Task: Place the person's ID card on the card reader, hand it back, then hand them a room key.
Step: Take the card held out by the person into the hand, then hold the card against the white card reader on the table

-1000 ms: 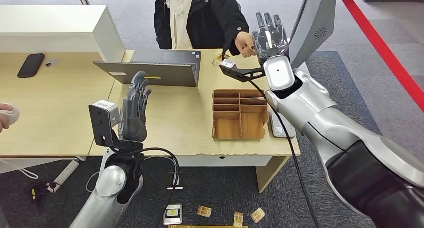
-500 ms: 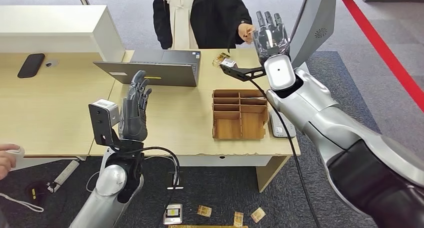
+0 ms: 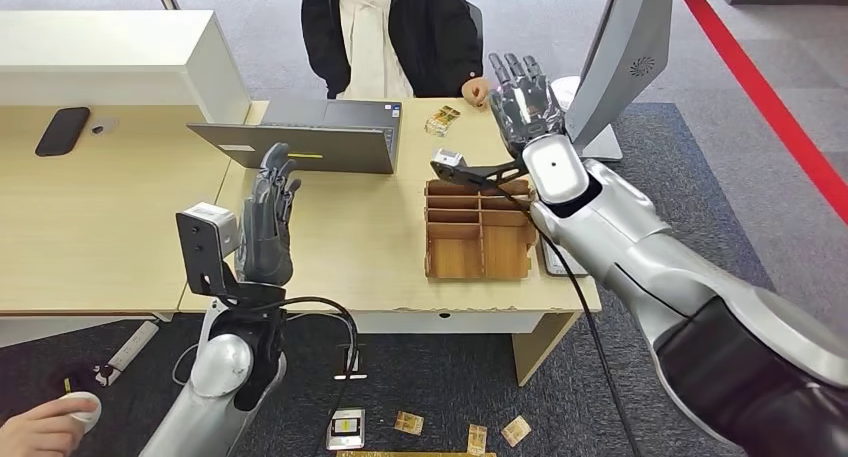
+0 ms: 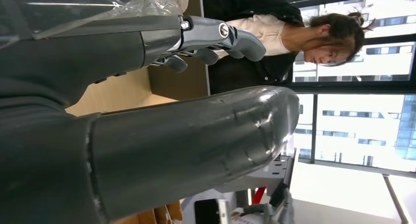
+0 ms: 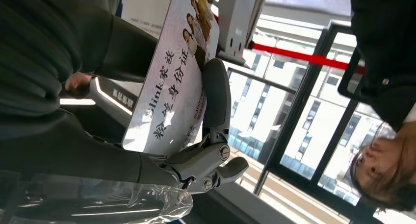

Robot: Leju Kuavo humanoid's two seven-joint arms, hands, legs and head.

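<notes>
My right hand [image 3: 522, 99] gripped the ID card [image 5: 169, 82] against its palm, raised beyond the wooden organizer [image 3: 479, 229] | my left hand [image 3: 268, 220] held nothing, fingers apart, upright before the laptop [image 3: 318, 135] | person [image 3: 392, 32] sat across the bench [image 3: 120, 222]

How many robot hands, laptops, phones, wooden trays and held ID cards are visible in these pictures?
Robot hands: 2, the left robot hand and the right robot hand
Laptop: 1
Phone: 1
Wooden tray: 1
ID card: 1
Total: 6
</notes>
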